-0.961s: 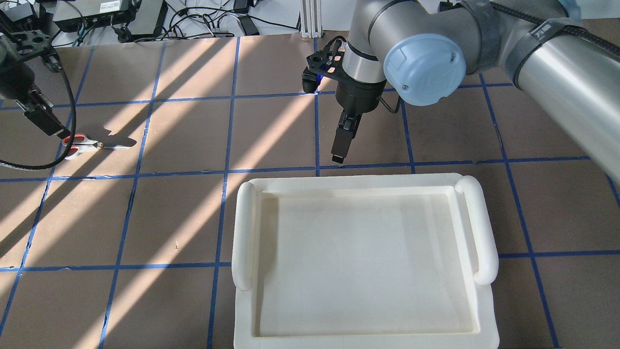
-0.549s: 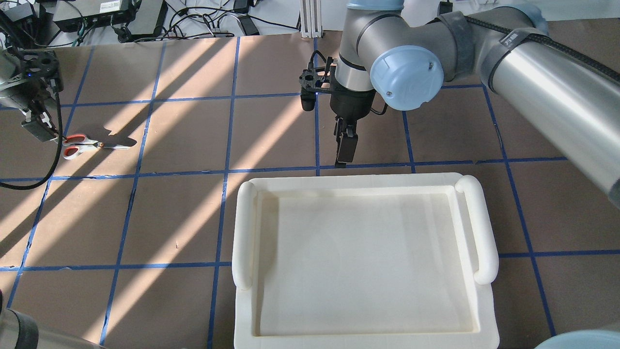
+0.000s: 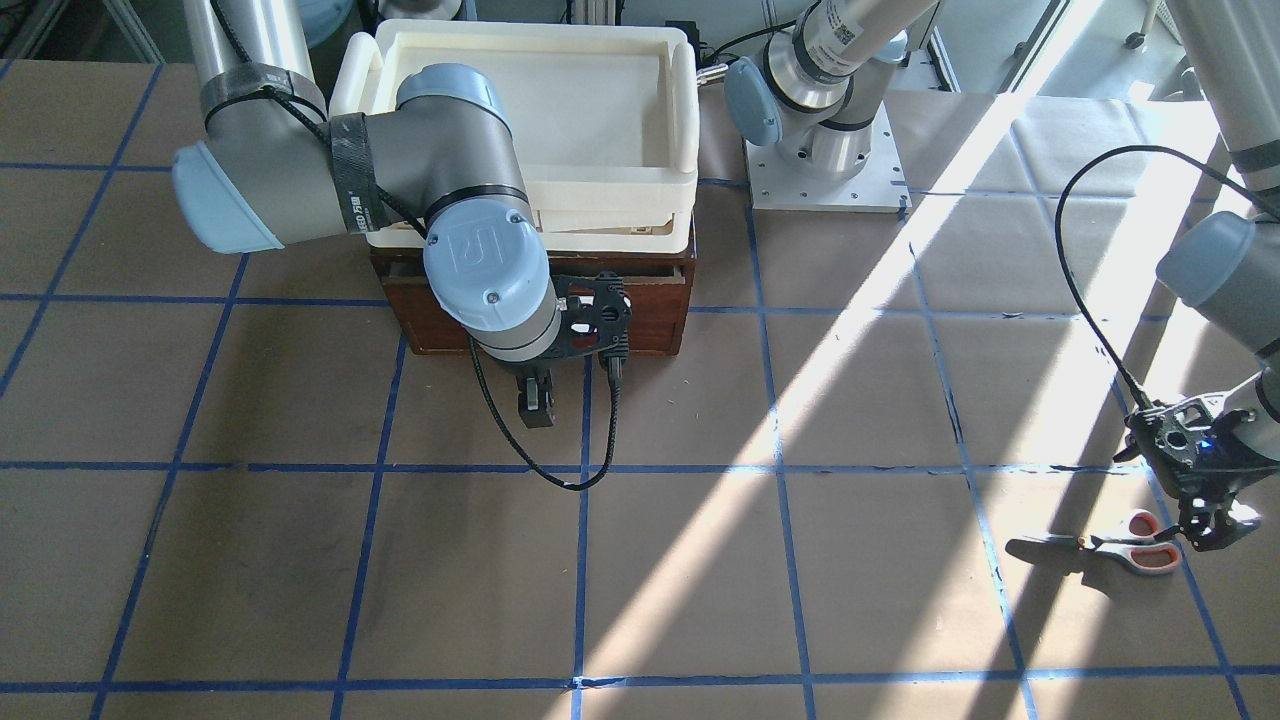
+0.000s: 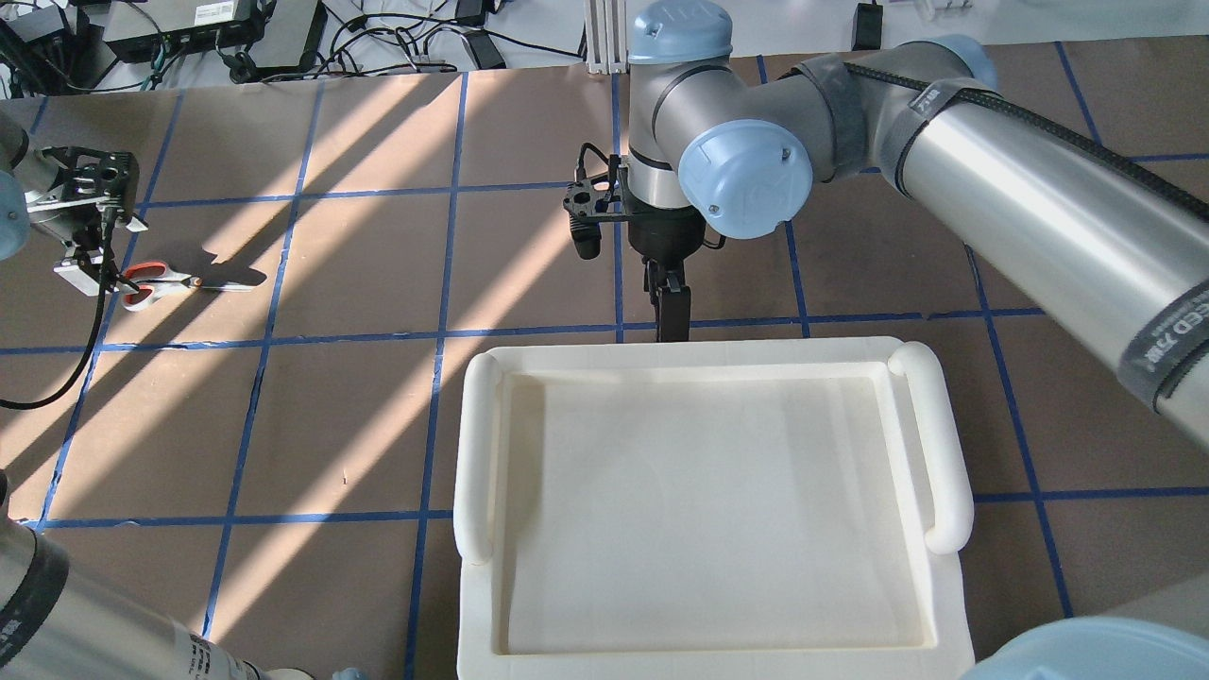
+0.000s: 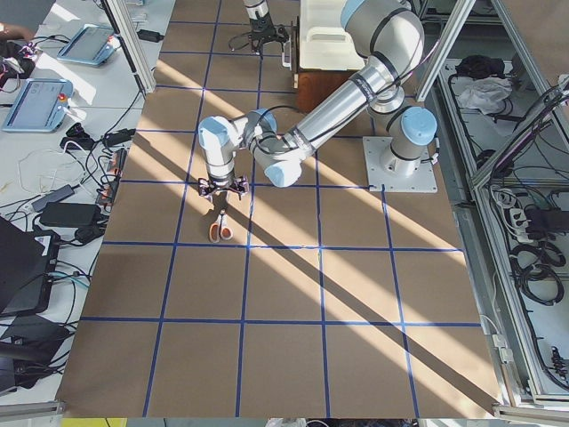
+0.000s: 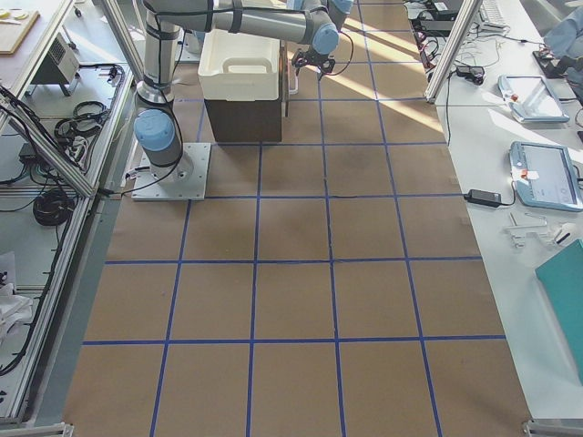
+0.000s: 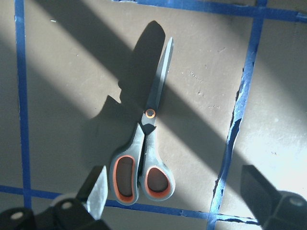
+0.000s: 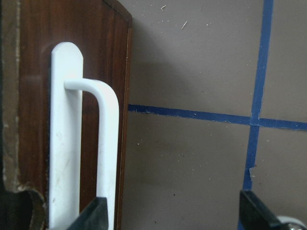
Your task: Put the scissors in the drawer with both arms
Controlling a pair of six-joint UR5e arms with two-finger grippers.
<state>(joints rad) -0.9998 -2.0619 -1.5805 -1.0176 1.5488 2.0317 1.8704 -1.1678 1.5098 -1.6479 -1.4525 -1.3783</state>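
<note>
The scissors (image 7: 144,163), grey handles with orange-red loops, lie flat on the brown table at the far left (image 4: 156,280). My left gripper (image 7: 177,191) is open and hangs over the handles, which sit between its fingers nearer the left one; it also shows in the front view (image 3: 1215,525). The dark reddish-brown drawer (image 3: 640,300) sits under the cream tray and looks closed. Its white bar handle (image 8: 108,143) is right in front of my right gripper (image 8: 175,215), which is open and empty, with one finger next to the bar. In the overhead view the right gripper (image 4: 672,316) is at the tray's far edge.
The cream-white plastic tray (image 4: 708,354) rests on top of the wooden cabinet (image 6: 241,118) and hides the drawer from overhead. A black cable (image 3: 540,470) loops from the right wrist through the air. Blue tape lines grid the brown tabletop.
The left gripper turned and came down over the scissors' handles. The right wrist swung round and its gripper moved closer to the tray's edge and the drawer front.
</note>
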